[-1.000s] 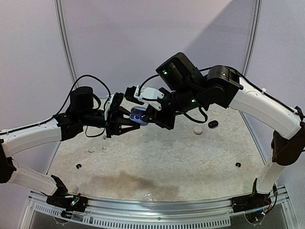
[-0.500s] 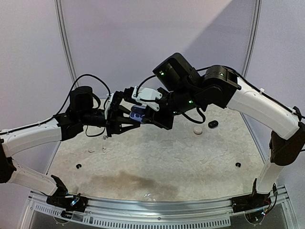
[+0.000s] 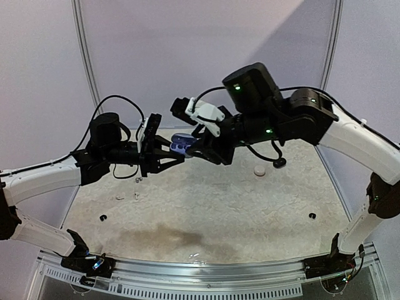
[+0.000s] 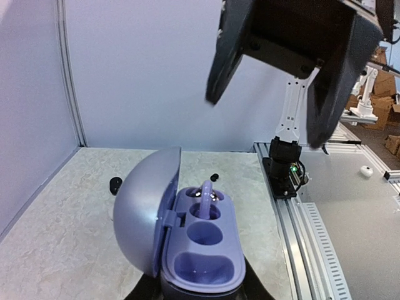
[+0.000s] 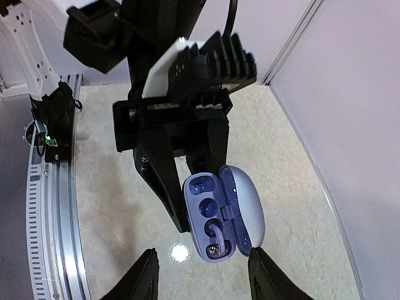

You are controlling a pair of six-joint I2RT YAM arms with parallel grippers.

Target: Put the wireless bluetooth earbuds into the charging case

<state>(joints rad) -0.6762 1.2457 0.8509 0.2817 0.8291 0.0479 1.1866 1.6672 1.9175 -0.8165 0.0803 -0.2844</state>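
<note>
Left gripper [image 3: 176, 152] clamped on the base of a lavender plastic clamshell charging case [image 4: 201, 249], held in the air above the far middle of the pale speckled table [image 3: 206, 212], lid swung open. One lavender earbud [image 4: 207, 190] sits in the end socket away from the left fingers. Right gripper [image 5: 203, 275] hovers just above the case, fingers spread, nothing between them. Small white round object [image 3: 259, 169] and small black object [image 3: 279, 162] lie near the table's far right edge.

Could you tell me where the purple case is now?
Centre of the top view: the case is held aloft by the left gripper, beside the right gripper.
</note>
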